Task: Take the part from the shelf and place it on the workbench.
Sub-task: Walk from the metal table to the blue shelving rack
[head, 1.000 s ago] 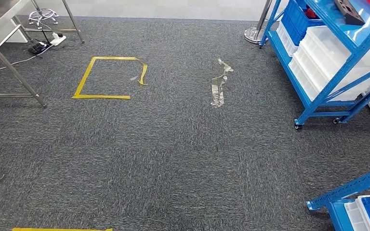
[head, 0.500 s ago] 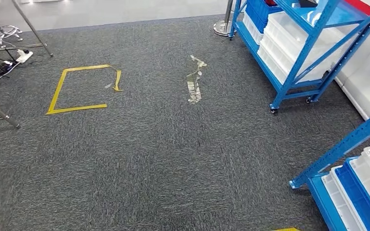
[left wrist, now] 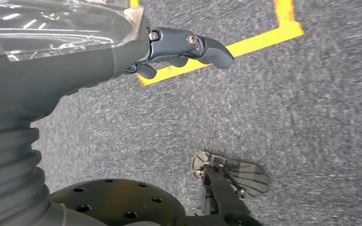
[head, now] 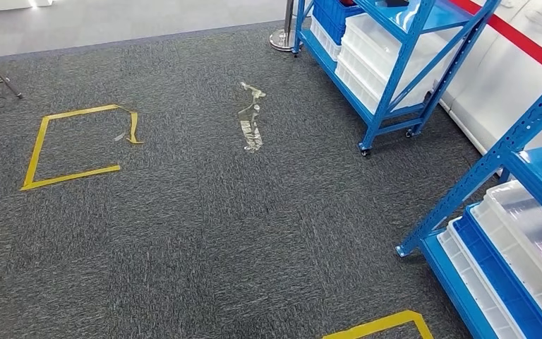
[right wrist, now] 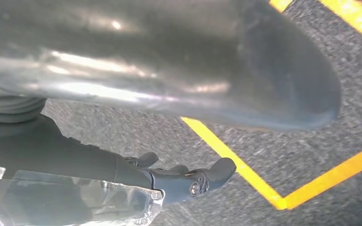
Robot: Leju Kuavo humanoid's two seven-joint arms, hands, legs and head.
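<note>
So the robot was out on the grey carpet (head: 205, 240) facing two blue shelves, one further off (head: 388, 63) stacked with white and blue bins, and a nearer one (head: 508, 233) at the right edge with more trays on its bottom level. Couldn't make out the actual part from here, the far shelf's top level is cut off and the dark thing in the near tray is too clipped to call. No workbench to point at either

Both arms hung down by its sides, which makes sense since there's nothing in reach to grab. The left hand (left wrist: 179, 49) was empty with fingers loosely curled, not clenched, over carpet and a yellow tape line (left wrist: 245, 42). The right hand (right wrist: 179, 176) looked the same, nothing in it, fingers slack above a yellow tape corner (right wrist: 273, 197)

There's a yellow tape square (head: 77, 148) on the floor to the left and a strip of clear tape (head: 250, 116) mid-floor. My guess is it needs to close in on a shelf before either hand does anything
</note>
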